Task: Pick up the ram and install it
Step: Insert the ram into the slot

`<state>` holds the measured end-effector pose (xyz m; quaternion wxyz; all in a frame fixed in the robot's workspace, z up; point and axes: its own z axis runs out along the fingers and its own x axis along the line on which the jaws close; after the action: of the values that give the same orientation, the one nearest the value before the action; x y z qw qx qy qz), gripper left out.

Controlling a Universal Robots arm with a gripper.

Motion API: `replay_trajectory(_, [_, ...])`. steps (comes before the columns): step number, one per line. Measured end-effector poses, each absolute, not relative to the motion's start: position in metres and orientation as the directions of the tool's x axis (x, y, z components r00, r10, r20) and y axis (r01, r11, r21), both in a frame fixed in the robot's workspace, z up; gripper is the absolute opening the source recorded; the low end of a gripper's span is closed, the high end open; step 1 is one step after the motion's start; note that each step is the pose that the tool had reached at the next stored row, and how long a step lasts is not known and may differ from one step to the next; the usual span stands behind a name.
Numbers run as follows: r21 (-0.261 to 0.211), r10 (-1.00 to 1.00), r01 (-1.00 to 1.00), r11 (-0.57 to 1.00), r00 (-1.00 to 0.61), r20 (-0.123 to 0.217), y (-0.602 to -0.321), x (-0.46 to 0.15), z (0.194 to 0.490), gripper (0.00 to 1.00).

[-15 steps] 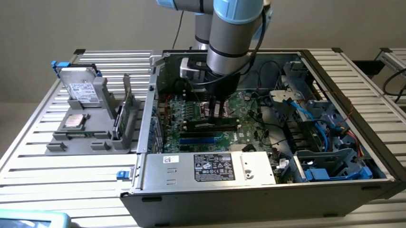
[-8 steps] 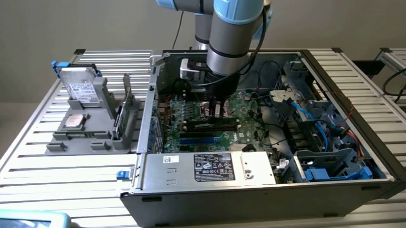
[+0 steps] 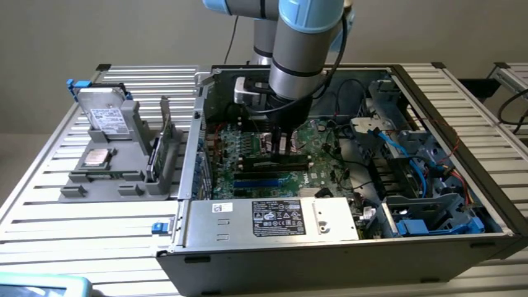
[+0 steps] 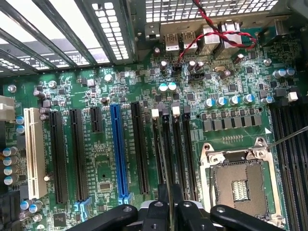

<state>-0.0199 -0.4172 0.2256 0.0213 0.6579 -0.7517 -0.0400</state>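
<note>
Arm (image 3: 297,55) reaches down into the open PC case (image 3: 462,204), centre of the exterior view. Gripper (image 3: 281,147) is low over the green motherboard (image 3: 247,154), right above the black memory slots (image 4: 185,154). Jaws are close together, clamped on the ram (image 4: 168,175). The ram shows edge-on as a thin dark strip in line with the slots, beside the empty processor socket (image 4: 236,185). Can't tell if it is seated in a slot or just above one. Blue expansion slot (image 4: 118,149) and white slot (image 4: 32,149) lie parallel to it, further from the socket. Red-black twisted wire (image 4: 211,29) crosses near the rear ports. Labelled power supply box (image 3: 272,216) is at lower centre of the exterior view, with blue cables (image 3: 412,154) inside the case at the exterior view's right. At the exterior view's left, a grey holder tray (image 3: 74,192) sits on the slatted surface (image 3: 41,210). It holds a hard drive (image 3: 106,114) standing, a square silver processor chip (image 3: 96,158) lying flat, and an expansion card (image 3: 165,124) upright on the side nearest the case.
</note>
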Motion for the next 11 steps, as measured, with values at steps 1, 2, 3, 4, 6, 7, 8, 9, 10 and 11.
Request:
replay_trajectory(1, [0.089,-0.991,-0.987,0.131,-0.133,-0.020,-0.4175,-0.0200,0.2256,0.14])
replay_trajectory(2, [0.091,-0.991,-0.987,0.131,-0.133,-0.020,-0.4177,-0.0198,0.2256,0.14])
replay_trajectory(3, [0.094,-0.991,-0.987,0.131,-0.134,-0.020,-0.4178,-0.0197,0.2256,0.14])
replay_trajectory(4, [0.097,-0.991,-0.987,0.131,-0.134,-0.019,-0.4178,-0.0194,0.2257,0.14])
replay_trajectory(6, [0.103,-0.991,-0.986,0.131,-0.134,-0.018,-0.4179,-0.0180,0.2257,0.14])
replay_trajectory(7, [0.107,-0.991,-0.986,0.131,-0.134,-0.018,-0.4179,-0.0174,0.2256,0.14])
replay_trajectory(8, [0.109,-0.991,-0.985,0.131,-0.134,-0.018,-0.4180,-0.0169,0.2255,0.14])
replay_trajectory(9, [0.111,-0.991,-0.985,0.131,-0.134,-0.018,-0.4181,-0.0166,0.2255,0.14])
replay_trajectory(10, [0.113,-0.991,-0.985,0.131,-0.134,-0.017,-0.4182,-0.0162,0.2254,0.14])
replay_trajectory(11, [0.114,-0.991,-0.985,0.131,-0.134,-0.017,-0.4183,-0.0159,0.2254,0.14])
